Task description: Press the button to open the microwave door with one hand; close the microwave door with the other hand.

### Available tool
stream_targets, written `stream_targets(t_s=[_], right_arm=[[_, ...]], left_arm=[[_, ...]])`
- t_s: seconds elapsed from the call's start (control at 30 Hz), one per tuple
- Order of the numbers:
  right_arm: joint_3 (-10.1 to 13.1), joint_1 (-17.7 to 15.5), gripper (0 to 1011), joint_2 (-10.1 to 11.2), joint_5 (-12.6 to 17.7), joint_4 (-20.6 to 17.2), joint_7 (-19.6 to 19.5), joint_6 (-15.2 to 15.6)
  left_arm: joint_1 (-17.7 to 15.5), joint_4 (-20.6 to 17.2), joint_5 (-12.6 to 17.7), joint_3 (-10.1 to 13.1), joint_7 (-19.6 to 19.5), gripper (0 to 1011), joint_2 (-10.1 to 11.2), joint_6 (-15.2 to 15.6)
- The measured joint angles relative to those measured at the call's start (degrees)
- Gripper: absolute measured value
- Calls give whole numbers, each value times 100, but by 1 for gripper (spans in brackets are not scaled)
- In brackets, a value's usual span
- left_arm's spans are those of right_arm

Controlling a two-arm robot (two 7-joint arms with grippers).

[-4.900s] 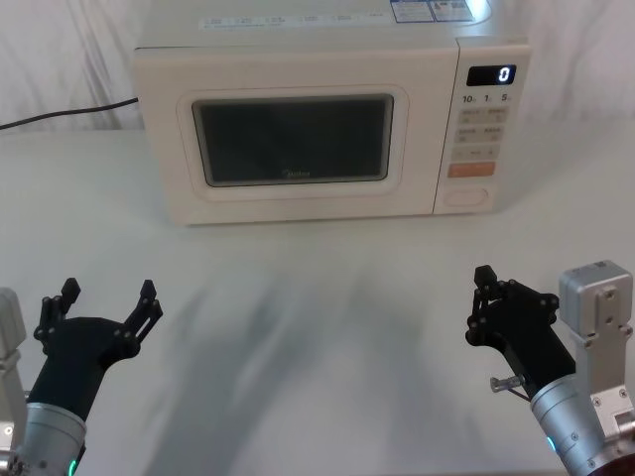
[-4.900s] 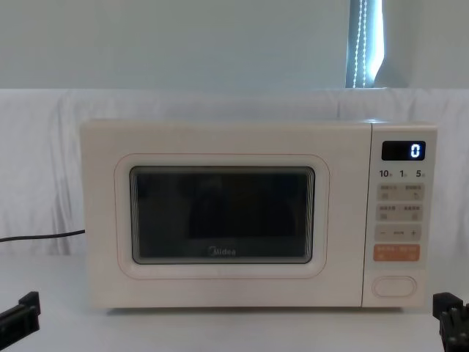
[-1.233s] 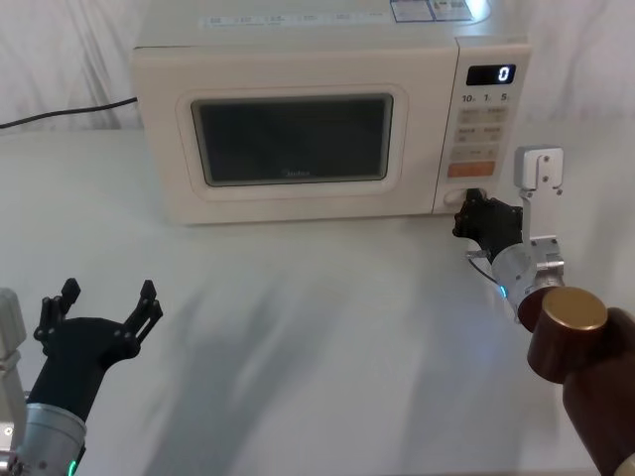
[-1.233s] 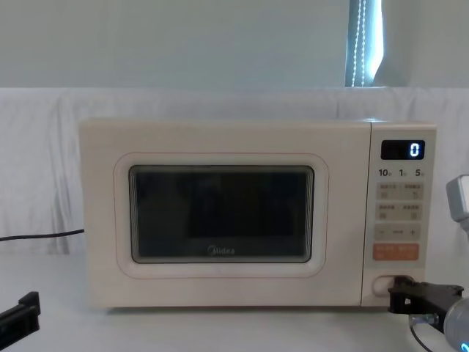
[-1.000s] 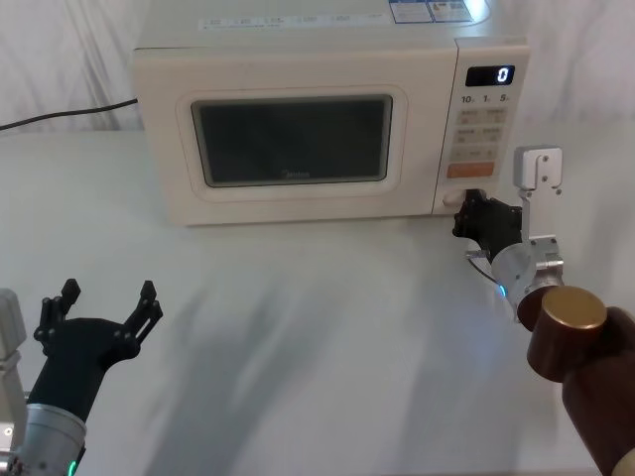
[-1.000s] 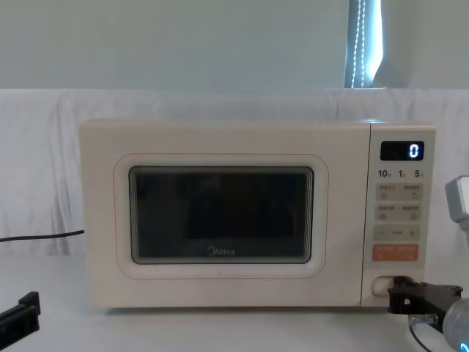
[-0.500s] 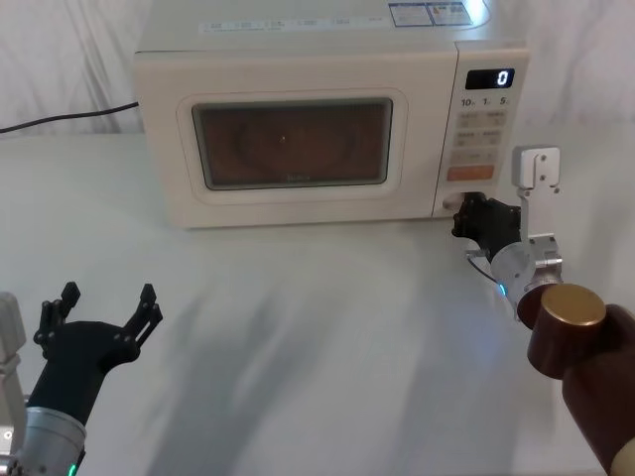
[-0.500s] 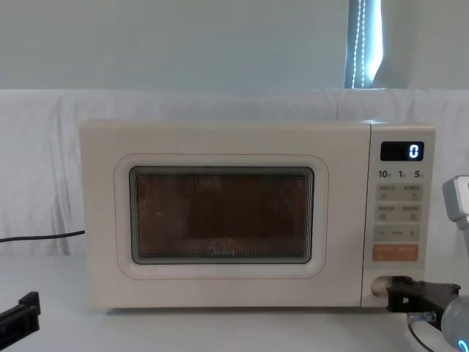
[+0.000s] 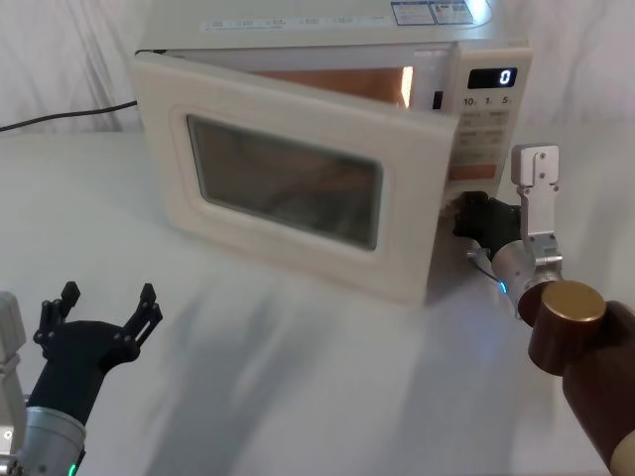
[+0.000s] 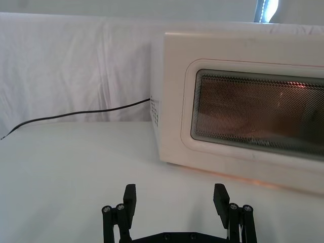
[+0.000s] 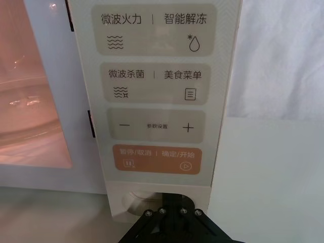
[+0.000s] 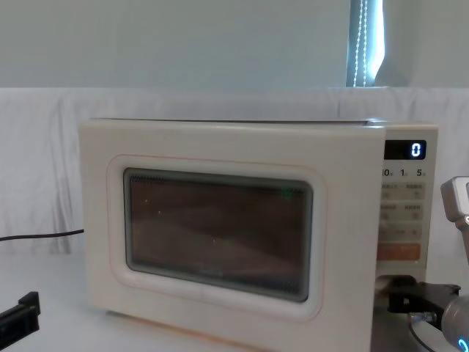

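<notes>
Microwave door (image 9: 288, 183) swung ajar; right gripper (image 9: 466, 215) at button.

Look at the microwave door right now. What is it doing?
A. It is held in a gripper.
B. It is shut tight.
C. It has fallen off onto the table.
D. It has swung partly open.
D: the microwave door stands out at an angle from the lit oven, hinged on its left side, while the right gripper sits at the button.
</notes>
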Motion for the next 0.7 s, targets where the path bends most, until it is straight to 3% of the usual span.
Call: stream_targets(t_s=[0.33,0.7], right_arm=[[11,-124,0,21,3,-225,38,79],[-32,-779,0,53,28,-1339,82,498]], left_arm=[[0,0,0,0,0,1001,0,0],[0,0,0,0,0,1001,0,0]])
